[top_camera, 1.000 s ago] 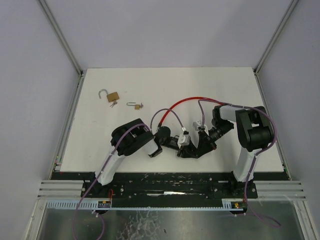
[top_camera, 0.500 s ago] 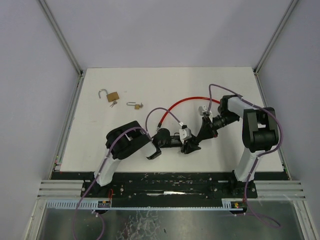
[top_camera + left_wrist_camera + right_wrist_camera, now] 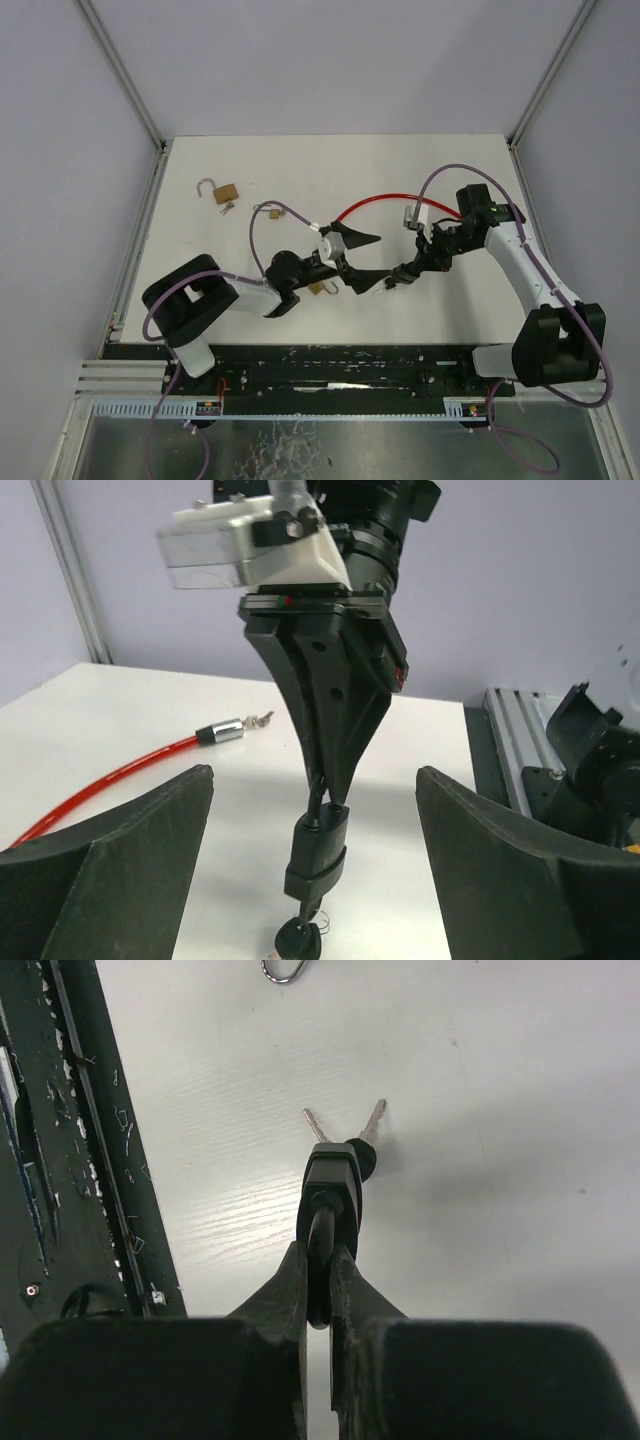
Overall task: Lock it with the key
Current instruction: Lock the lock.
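Black lock point(image 3: 332, 1185), a small oblong body with a thin looped shackle, hangs by that shackle from the right pincer point(image 3: 320, 1260), whose fingers are clamped together on the loop. It is over the front middle of the white table point(image 3: 300, 160); whether its lower end touches the surface cannot be told. A black-headed key point(image 3: 300, 942) is seated in the lower end of the body, with two loose silver keys point(image 3: 375, 1120) fanned out beside it. The left pincer point(image 3: 381, 261) faces the lock with its fingers point(image 3: 110, 880) spread wide apart on either side, gripping nothing. A red cable with a metal tip point(image 3: 110, 780) lies beyond, well apart. A brass padlock with an open shackle point(image 3: 227, 192) rests at the far left.

Risk assessment: the lock is held only by its thin shackle, so it will probably swivel when the key is turned. The left pincer may close on the body or the loose keys instead of the key head, or drag the key out.
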`<state>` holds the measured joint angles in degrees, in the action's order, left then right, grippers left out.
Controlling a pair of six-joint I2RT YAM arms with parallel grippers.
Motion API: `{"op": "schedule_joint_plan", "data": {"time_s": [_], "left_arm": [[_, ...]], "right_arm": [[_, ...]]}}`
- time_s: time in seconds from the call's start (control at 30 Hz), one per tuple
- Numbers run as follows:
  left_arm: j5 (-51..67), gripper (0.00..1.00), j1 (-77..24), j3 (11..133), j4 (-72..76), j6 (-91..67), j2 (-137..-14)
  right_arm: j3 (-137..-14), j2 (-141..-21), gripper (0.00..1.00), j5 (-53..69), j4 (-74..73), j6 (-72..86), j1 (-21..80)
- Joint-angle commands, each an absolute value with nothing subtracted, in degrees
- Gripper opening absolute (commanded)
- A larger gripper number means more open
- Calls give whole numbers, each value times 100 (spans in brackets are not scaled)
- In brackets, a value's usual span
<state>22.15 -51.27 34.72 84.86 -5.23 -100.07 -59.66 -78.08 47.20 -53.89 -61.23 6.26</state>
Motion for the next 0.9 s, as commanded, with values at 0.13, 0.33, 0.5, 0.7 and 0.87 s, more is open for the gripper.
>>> {"op": "schedule_joint_plan", "data": {"time_s": [0.13, 0.33, 0.5, 0.7, 0.87], "left_arm": [[3090, 82, -4990, 3407, 8369, -906, -9686], [3752, 80, -5084, 3936, 8470, -945, -10521], [3945, 79, -5211, 4104, 8275, -705, -10786], [4030, 78, -5380, 4447, 7756, -423, -10986], [3984, 70, -5424, 4749, 7437, -472, -11176]], "right_arm": [[-7285, -7101, 0, 4855, -6638, -5659, 624], [-6991, -6434, 0, 5042, -6737, -5690, 627], [-6626, -6074, 0, 4882, -6637, -5919, 624], [-6817, -6621, 0, 5138, -6876, -6341, 633], [-6867, -6859, 0, 5288, -6928, -6510, 684]]}}
